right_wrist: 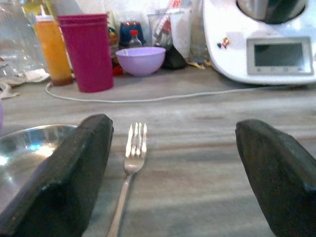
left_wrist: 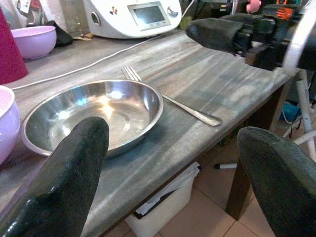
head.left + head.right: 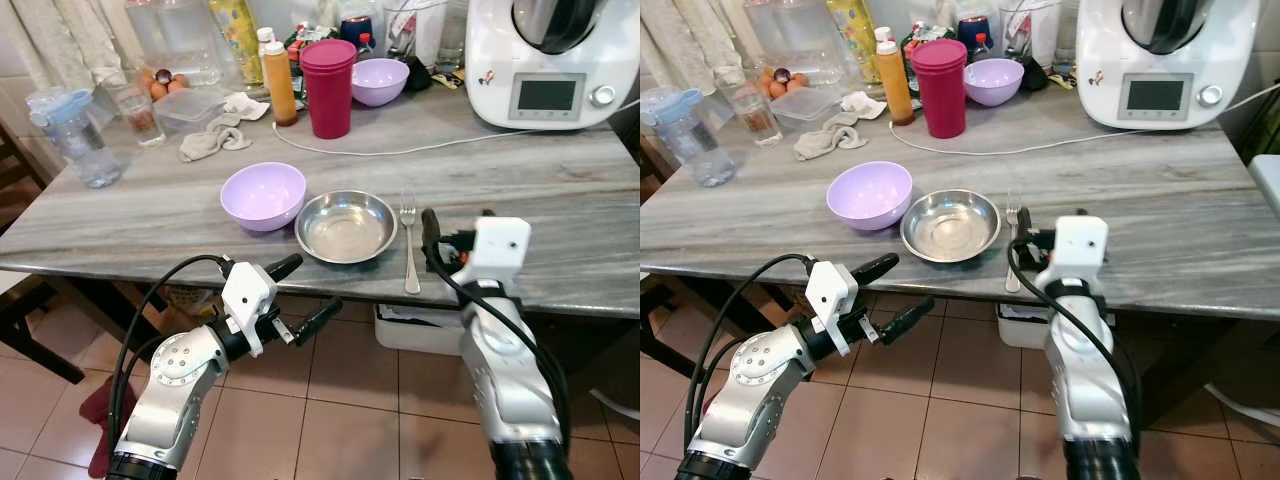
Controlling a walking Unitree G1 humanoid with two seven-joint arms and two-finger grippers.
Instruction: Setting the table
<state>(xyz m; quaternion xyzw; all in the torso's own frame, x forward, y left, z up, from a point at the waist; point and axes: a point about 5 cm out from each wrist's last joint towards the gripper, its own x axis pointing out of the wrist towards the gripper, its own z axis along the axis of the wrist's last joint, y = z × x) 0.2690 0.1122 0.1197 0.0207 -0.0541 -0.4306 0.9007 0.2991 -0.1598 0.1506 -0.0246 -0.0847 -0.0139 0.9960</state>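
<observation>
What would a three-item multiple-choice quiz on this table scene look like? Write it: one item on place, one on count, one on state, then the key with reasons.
1. Where does the fork lie?
A. Inside the steel bowl
B. On the table just to the robot's right of the steel bowl
C. Beside the magenta cup

2. How many lilac bowls are on the table?
A. One
B. Two
C. Three

3. How are the fingers of the right gripper?
A. Shut on the fork
B. Shut on nothing
C. Open, holding nothing

Key:
1 B: the fork rests on the table next to the steel bowl, apart from its rim.
2 B: one lilac bowl sits near the front edge, another lilac bowl at the back.
3 C: the right wrist view shows the two fingers wide apart with the fork lying untouched between them.
</observation>
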